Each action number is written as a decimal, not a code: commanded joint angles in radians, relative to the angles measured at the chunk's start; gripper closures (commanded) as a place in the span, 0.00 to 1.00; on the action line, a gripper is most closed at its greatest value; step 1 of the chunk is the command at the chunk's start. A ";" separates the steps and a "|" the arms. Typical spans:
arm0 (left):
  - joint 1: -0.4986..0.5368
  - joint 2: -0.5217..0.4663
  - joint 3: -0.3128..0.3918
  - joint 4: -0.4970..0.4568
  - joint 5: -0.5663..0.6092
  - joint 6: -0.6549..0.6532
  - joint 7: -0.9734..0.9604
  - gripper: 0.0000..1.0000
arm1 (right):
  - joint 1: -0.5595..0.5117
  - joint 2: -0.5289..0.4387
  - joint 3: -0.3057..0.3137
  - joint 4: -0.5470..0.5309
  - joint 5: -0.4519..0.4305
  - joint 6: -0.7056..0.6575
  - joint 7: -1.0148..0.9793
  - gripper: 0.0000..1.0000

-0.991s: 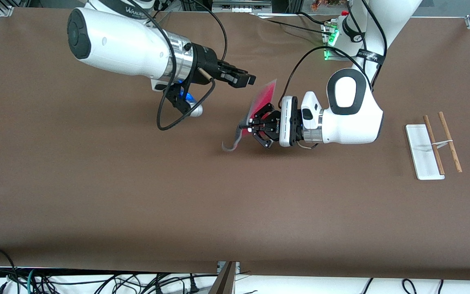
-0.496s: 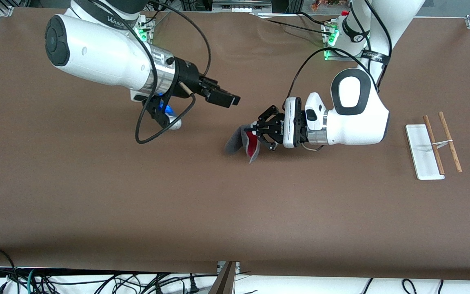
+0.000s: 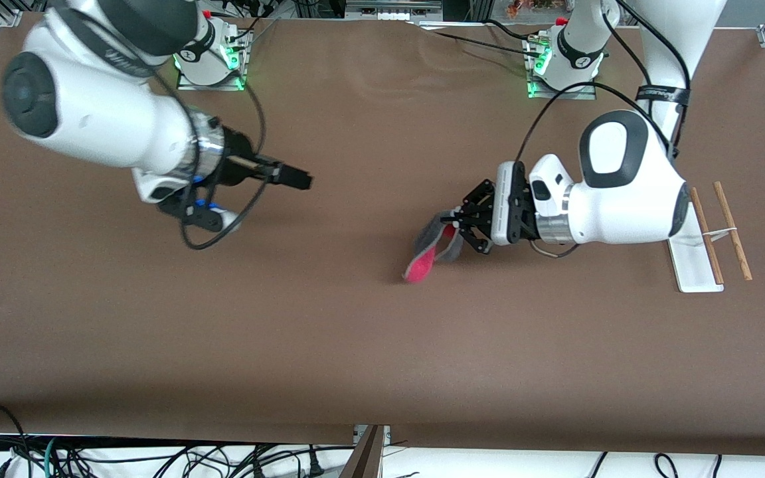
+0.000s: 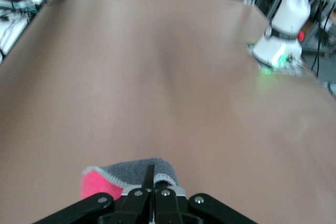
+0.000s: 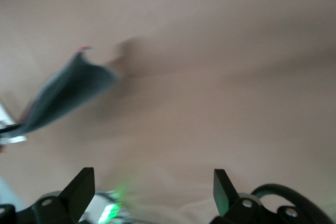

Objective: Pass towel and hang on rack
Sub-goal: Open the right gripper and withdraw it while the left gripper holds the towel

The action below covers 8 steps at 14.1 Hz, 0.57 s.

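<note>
One towel (image 3: 430, 247), pink-red and grey, pinched by its upper edge in the left gripper (image 3: 457, 222), fingers clamped together on the cloth; it hangs over the middle of the table. Right gripper (image 3: 295, 178): fingers apart, empty, over the right arm's end of the table (handover judged done). Rack (image 3: 708, 240): bare, at the left arm's end, well apart from the towel. Remaining: carry the towel to the rack and drape it over the rods.

The brown table (image 3: 382, 345) carries the rack (image 3: 704, 255) at the left arm's end.
</note>
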 commanded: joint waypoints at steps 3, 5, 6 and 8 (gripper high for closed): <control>0.102 -0.006 0.005 0.027 0.139 -0.145 -0.046 1.00 | 0.004 -0.150 -0.139 -0.191 -0.138 -0.028 -0.398 0.00; 0.158 -0.006 0.008 0.052 0.235 -0.208 -0.077 1.00 | 0.004 -0.222 -0.158 -0.291 -0.229 -0.005 -0.481 0.00; 0.184 -0.006 0.008 0.078 0.298 -0.238 -0.091 1.00 | 0.004 -0.262 -0.165 -0.343 -0.276 0.012 -0.506 0.00; 0.245 -0.002 0.008 0.136 0.419 -0.340 -0.098 1.00 | 0.004 -0.311 -0.165 -0.397 -0.358 0.031 -0.547 0.00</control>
